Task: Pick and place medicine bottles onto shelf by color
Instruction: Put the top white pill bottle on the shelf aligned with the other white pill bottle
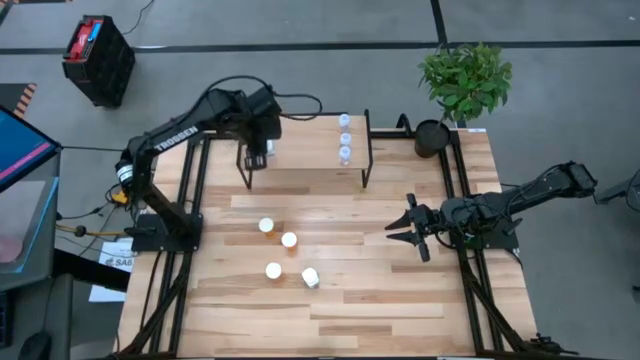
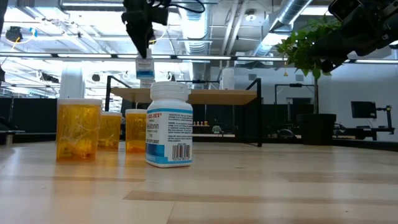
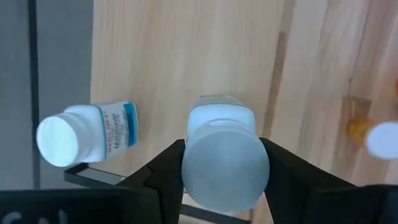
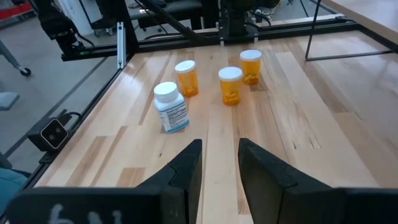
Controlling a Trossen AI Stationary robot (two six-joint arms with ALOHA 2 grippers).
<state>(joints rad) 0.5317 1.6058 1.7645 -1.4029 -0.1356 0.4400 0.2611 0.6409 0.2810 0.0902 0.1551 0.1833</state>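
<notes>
Grey floor [image 1: 300,40] w/ dark seam lines around the wood-plank counter [image 1: 350,300]. Potted plant [image 1: 462,80] in a black pot at the counter's far right corner. Black crate [image 1: 98,60] w/ red and blue contents on the floor, far left. Screen [image 1: 18,150] w/ pink-blue display at left edge. Low view: exposed ceiling ducts [image 2: 292,15], strip lights, monitor [image 2: 364,109] at right.

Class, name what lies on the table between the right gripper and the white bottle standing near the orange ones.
Nothing: in the right wrist view, bare wood planks run from the right gripper to the white bottle.
</notes>
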